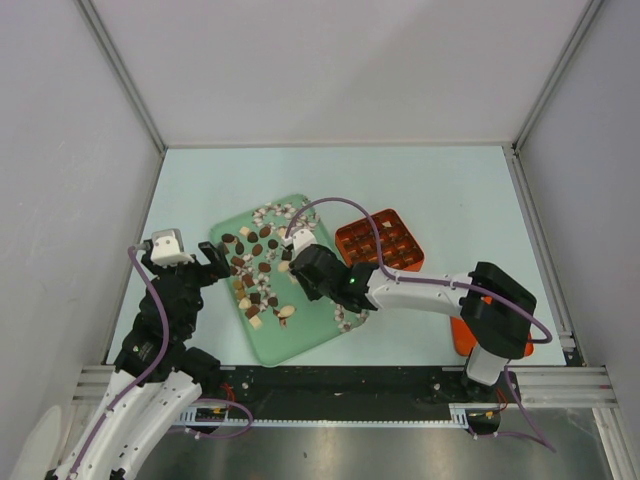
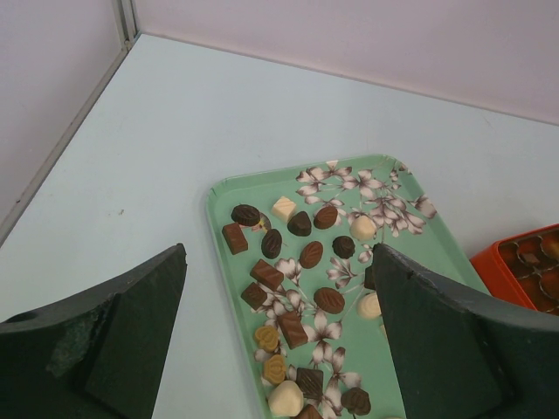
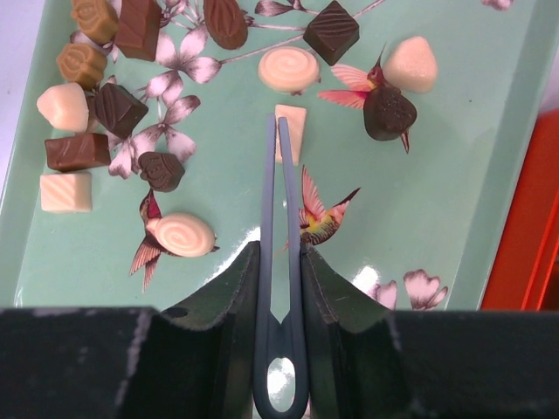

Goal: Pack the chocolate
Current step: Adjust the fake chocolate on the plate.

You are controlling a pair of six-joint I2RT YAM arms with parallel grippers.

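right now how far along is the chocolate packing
Done: at least one cream piece is in the orange box. From above, most other cells of the orange box look empty, though they are too small to be sure.
In hand: the right gripper is shut on tweezers, their tips at a cream square piece. The left gripper is open and empty.
Left: nearly all the chocolate lies scattered on the green tray.

Glossy green tray [image 3: 419,227], smooth chocolate [image 3: 290,69], matt plastic-looking tweezers [image 3: 264,192].

Bore, on the pale blue worktop [image 1: 450,190], a green flowered tray [image 1: 292,342] and, just beside, an orange celled box [image 1: 402,234].
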